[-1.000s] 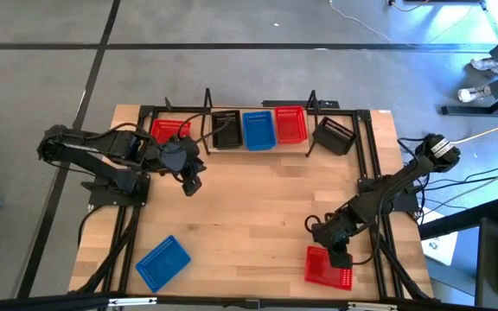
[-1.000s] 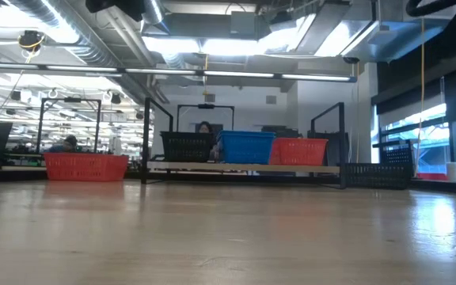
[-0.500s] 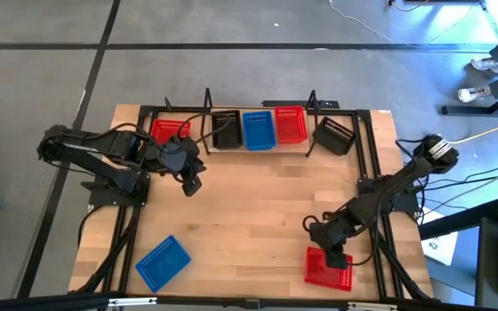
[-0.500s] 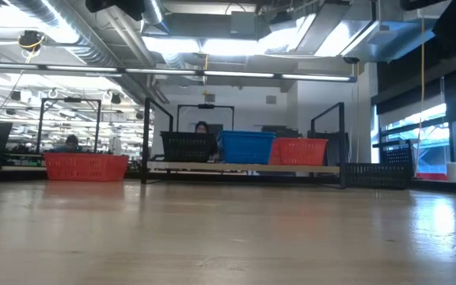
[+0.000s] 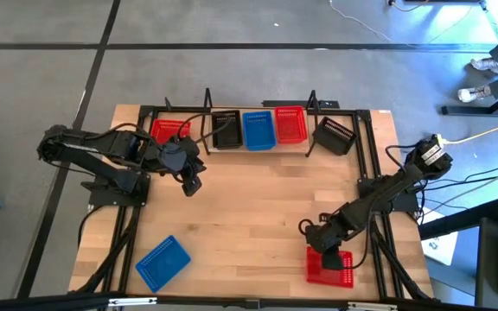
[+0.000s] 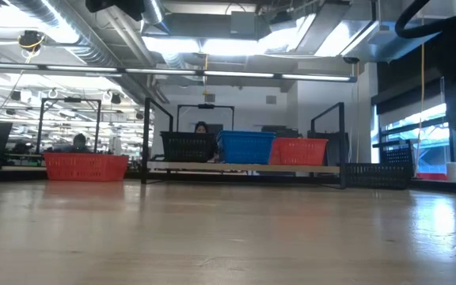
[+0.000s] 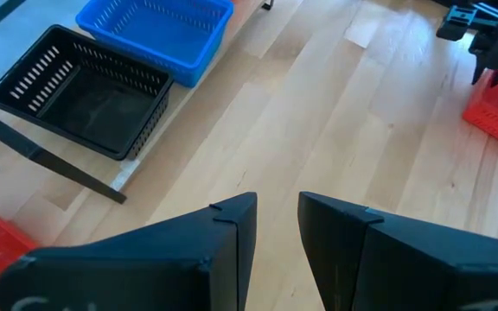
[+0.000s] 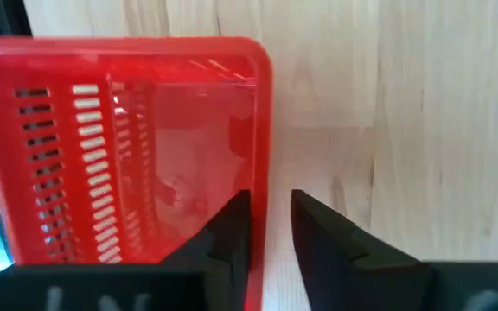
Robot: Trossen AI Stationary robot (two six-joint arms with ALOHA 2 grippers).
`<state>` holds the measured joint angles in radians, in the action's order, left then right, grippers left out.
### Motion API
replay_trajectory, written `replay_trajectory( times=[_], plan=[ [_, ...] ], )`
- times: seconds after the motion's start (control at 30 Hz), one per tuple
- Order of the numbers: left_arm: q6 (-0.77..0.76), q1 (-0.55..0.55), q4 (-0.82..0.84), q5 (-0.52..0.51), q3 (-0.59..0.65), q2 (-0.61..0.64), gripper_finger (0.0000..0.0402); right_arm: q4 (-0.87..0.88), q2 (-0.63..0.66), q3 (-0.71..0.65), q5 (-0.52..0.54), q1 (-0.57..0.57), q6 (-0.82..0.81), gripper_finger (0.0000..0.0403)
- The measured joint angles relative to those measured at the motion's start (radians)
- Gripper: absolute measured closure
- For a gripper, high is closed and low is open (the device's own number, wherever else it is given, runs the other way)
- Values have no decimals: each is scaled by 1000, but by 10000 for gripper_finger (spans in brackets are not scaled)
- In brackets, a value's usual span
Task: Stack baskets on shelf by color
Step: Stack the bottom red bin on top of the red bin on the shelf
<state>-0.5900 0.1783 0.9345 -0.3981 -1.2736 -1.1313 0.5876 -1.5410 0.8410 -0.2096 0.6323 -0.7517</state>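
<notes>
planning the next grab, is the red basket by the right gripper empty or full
Empty: the right wrist view shows only the bare inside of the red basket beside the right gripper.

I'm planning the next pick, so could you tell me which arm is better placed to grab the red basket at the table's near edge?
The right: its gripper hangs directly over the red basket, one finger astride its wall. The left gripper waits far off, near the shelf.

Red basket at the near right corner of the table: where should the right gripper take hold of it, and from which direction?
Grip the red basket by its thin rim wall, on the side facing the table's middle. It sits upright and open-topped, so come straight down, one finger inside and one outside. The right gripper is poised at that wall, jaws narrowly apart.
</notes>
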Motion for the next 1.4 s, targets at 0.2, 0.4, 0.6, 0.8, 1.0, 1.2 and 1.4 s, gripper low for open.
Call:
replay_trajectory(
  times=[0.2,0.4,0.6,0.8,1.0,1.2,1.4],
  plan=[
    [0,0,0,0,0,0,321,-6,2,0,-1,-18,-42,392],
    [0,0,0,0,0,0,321,59,36,23,-18,-75,-81,397],
    [53,0,-14,0,0,0,321,256,82,164,3,-166,-49,400],
    [112,0,-16,-1,0,0,321,458,101,393,195,-308,-65,401],
    [130,0,-16,-1,0,0,321,571,102,582,457,-486,-233,401],
    [131,13,-16,-3,0,0,321,545,102,664,561,-720,-269,400],
    [132,13,-16,-5,0,-6,321,530,102,680,504,-961,-105,399]
  ],
)
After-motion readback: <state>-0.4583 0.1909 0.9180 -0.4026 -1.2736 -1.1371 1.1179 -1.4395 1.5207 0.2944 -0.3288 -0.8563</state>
